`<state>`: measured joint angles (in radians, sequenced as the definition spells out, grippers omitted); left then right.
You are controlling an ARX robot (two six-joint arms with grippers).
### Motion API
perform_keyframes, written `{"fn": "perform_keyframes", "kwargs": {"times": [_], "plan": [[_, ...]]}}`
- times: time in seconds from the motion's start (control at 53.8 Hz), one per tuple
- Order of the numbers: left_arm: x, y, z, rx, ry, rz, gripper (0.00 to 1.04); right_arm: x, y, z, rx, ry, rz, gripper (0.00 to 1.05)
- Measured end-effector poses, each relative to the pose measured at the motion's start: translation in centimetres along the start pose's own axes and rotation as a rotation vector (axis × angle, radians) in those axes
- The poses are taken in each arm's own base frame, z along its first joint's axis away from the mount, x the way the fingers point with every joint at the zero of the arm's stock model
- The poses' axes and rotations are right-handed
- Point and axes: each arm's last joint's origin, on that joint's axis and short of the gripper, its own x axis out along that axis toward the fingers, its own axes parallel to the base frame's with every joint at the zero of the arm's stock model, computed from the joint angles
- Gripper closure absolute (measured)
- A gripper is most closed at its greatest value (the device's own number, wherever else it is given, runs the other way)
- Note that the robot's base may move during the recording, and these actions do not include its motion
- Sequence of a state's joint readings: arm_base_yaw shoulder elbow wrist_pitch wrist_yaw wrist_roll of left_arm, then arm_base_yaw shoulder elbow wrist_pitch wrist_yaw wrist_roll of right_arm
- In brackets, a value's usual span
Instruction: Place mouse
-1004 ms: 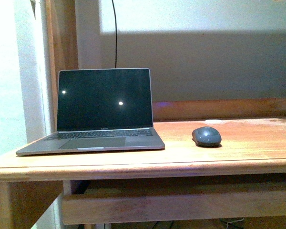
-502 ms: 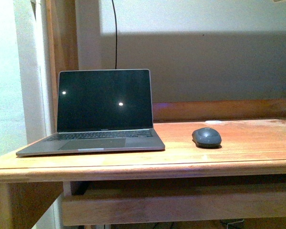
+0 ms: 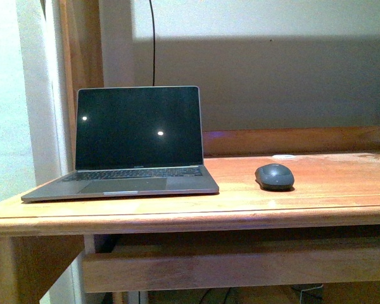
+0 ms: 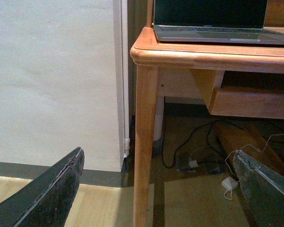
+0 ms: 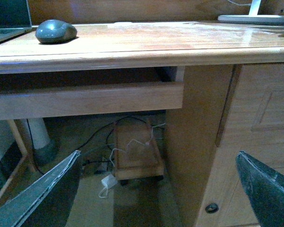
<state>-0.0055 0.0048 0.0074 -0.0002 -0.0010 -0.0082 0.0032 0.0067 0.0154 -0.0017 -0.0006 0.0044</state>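
Observation:
The mouse point(image 3: 274, 176), a small dark grey oval, lies on the wooden desk point(image 3: 304, 209) to the right of the open laptop point(image 3: 136, 142). The right wrist view also catches the mouse point(image 5: 56, 31) on the desktop. Neither arm shows in the front view. My left gripper point(image 4: 161, 189) hangs open below desk height, near the desk's front left leg point(image 4: 144, 142), with nothing between its fingers. My right gripper point(image 5: 158, 189) is open too, low in front of the desk's drawer rail and cabinet side, far from the mouse.
The laptop point(image 4: 213, 23) sits at the desk's left end, screen dark. A white lamp base point(image 5: 253, 18) stands at the desk's far right. Under the desk lie cables, a white adapter point(image 5: 109, 182) and a small wooden stand point(image 5: 137, 156). A wall stands left of the desk.
The front view has shifted slightly, so laptop and mouse sit a little higher in the picture. The mouse has not moved on the desk.

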Motion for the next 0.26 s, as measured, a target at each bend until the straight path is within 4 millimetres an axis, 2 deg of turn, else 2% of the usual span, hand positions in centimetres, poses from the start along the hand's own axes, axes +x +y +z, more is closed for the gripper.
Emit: {"fn": "perform_keyframes", "kwargs": {"times": [0.26], "plan": [[0.00, 0.00, -0.01, 0.000, 0.000, 0.000, 0.08, 0.00, 0.00, 0.00, 0.000, 0.000, 0.000, 0.07]]}}
